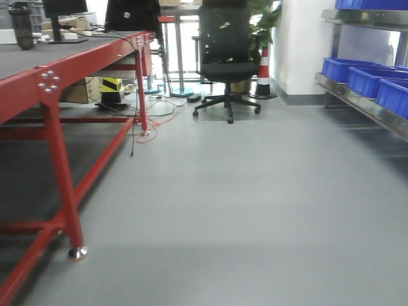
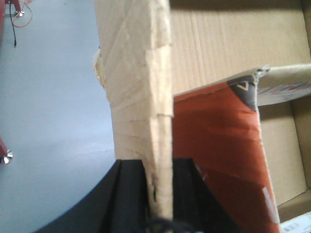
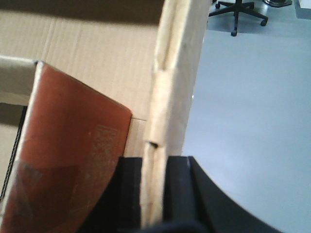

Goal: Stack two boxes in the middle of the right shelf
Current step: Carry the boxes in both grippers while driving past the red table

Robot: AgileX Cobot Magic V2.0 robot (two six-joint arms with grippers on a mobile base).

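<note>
The left gripper (image 2: 159,167) is clenched on the box (image 2: 136,73). Its two black fingers (image 2: 130,184) pinch the thin top edge of one tan cardboard wall. A round silver foot of the red table (image 2: 6,158) sits on the grey floor (image 2: 53,97), out past that wall.

The right gripper (image 3: 154,162) is clamped on a box wall (image 3: 175,73) too, with one black finger (image 3: 177,179) on each side of the edge. The top of the box is open. Inside it, something flat and orange-red (image 2: 214,145) leans against the cardboard.

From the front camera the red table (image 1: 57,70) runs along one side of the room. The shiny steel shelf (image 1: 357,105) stands across the floor from the table. Blue bins (image 1: 360,76) sit on the shelf. The box is in the pincers, not on the shelf.

A black office chair (image 1: 226,57) stands past the far end of the table, on the shelf side. An orange and white cone (image 1: 263,73) stands just beside the chair. A small brown carton (image 1: 80,89) lies under the table.
</note>
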